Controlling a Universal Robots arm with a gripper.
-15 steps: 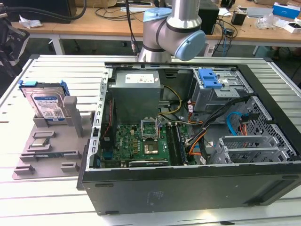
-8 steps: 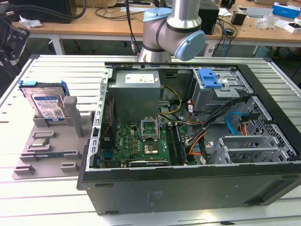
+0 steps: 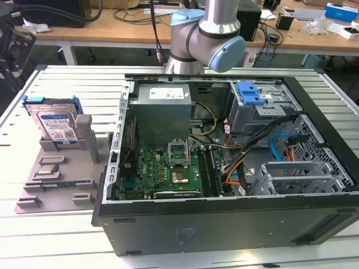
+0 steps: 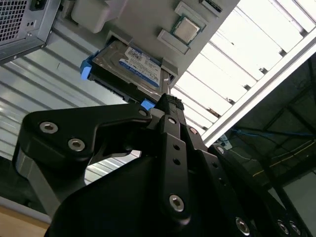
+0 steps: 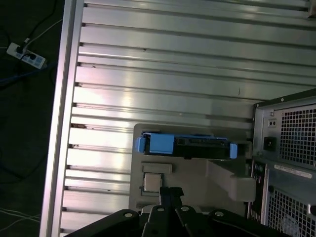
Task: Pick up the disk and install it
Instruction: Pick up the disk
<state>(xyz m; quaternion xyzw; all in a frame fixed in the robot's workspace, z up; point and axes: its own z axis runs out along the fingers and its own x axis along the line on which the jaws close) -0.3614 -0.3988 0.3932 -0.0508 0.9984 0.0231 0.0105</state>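
Observation:
The disk (image 3: 56,124) is a silver hard drive with a white-and-blue label and a blue frame. It leans upright in a grey holder (image 3: 56,179) on the slatted table, at the exterior view's left. Both wrist views look at the disk (image 4: 131,64) (image 5: 185,146) from a distance. My black gripper (image 3: 14,56) hangs high over the table's far left corner, well apart from the disk. Its fingertips (image 4: 168,101) (image 5: 171,190) meet with nothing between them, so the gripper (image 5: 171,190) is shut and empty.
An open computer case (image 3: 224,224) fills the middle and right of the table, with a grey power supply (image 3: 162,109) and a drive cage with a blue latch (image 3: 249,92). A square chip (image 5: 152,182) lies on the holder. The table's edge (image 5: 64,98) runs beside the holder.

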